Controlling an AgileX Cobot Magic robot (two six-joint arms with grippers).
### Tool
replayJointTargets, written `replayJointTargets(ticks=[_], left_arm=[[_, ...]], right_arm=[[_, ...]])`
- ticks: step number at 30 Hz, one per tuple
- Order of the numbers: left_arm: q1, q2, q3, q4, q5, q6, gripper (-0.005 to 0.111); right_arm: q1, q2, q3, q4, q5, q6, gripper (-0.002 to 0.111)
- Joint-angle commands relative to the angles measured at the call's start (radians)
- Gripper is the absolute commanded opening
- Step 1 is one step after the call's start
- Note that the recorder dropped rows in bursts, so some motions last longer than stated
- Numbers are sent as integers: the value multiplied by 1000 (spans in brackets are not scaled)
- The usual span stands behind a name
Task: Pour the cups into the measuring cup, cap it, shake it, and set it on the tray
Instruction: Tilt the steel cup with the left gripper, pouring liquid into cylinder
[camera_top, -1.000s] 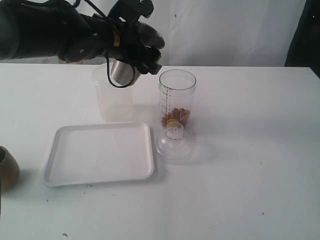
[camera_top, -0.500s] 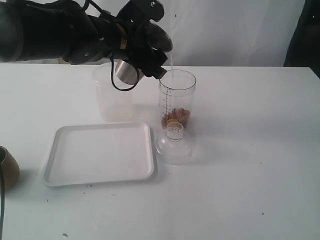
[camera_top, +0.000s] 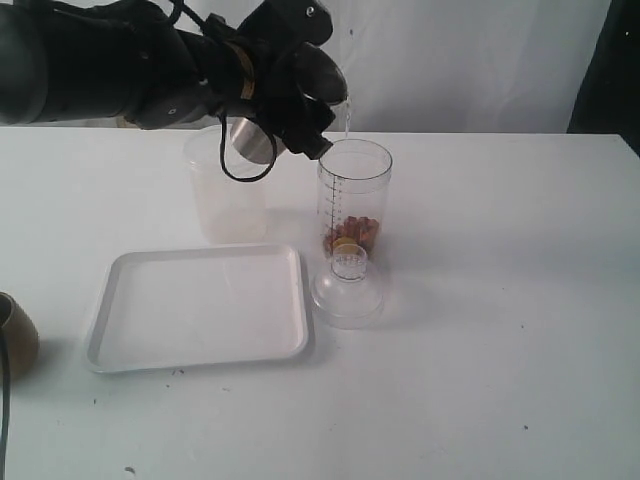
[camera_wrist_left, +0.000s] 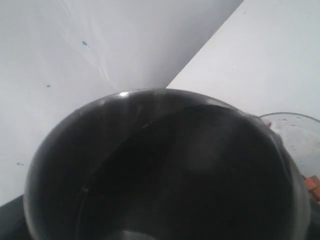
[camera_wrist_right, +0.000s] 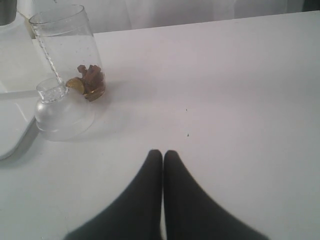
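Pour step: your left hand (camera_top: 290, 125) grips the steel tumbler (camera_top: 250, 140), tilted over the rim of the measuring cup (camera_top: 354, 195) on the counter (camera_top: 500, 300). Right hand (camera_wrist_right: 163, 160) is pinched closed, empty, apart from it. Next, I think: empty the tumbler fully, then the wooden cup (camera_top: 15, 340).

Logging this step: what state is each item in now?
Tall clear measuring cup: upright, uncapped, brown pieces inside.
Shiny steel tumbler: held tilted by left gripper over measuring cup.
Clear dome lid: off, on table.
White rectangular tray: nothing on it.
Brown wooden cup: upright on table.
Frosted plastic cup: upright.
Right gripper: fingers shut, holding nothing.
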Motion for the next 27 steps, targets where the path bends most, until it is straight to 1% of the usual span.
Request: replayJointTargets(ticks=[1, 6, 14, 27], left_arm=[[-2, -33, -14, 64, -68, 4, 0], [-2, -33, -16, 89, -70, 4, 0], [-2, -33, -93, 89, -32, 4, 0], [-2, -31, -94, 141, -29, 4, 0]], right_arm=[[6, -6, 5, -3, -8, 4, 0], [6, -6, 5, -3, -8, 4, 0], [6, -6, 5, -3, -8, 4, 0], [6, -6, 5, -3, -8, 5, 0]])
